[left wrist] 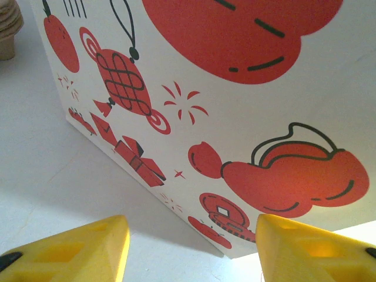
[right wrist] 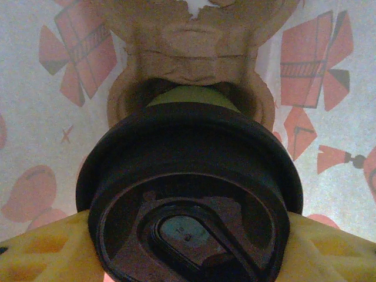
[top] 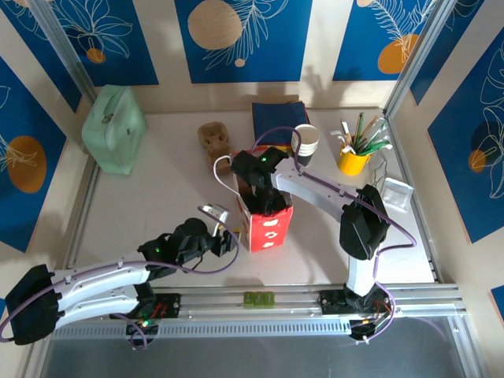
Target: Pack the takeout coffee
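1 takeout coffee [right wrist: 188,194] | clamped in right hand [right wrist: 188,252] | inside bag [top: 272,228]

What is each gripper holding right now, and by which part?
The right gripper holds the takeout coffee inside the paper bag, fingers on opposite sides of its black lid. The left gripper holds nothing; it is open beside the bag.

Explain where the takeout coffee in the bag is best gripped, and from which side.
Grip the takeout coffee by the rim of its black lid, from straight above, as the right gripper does: it stands upright in the bag, wall hidden.
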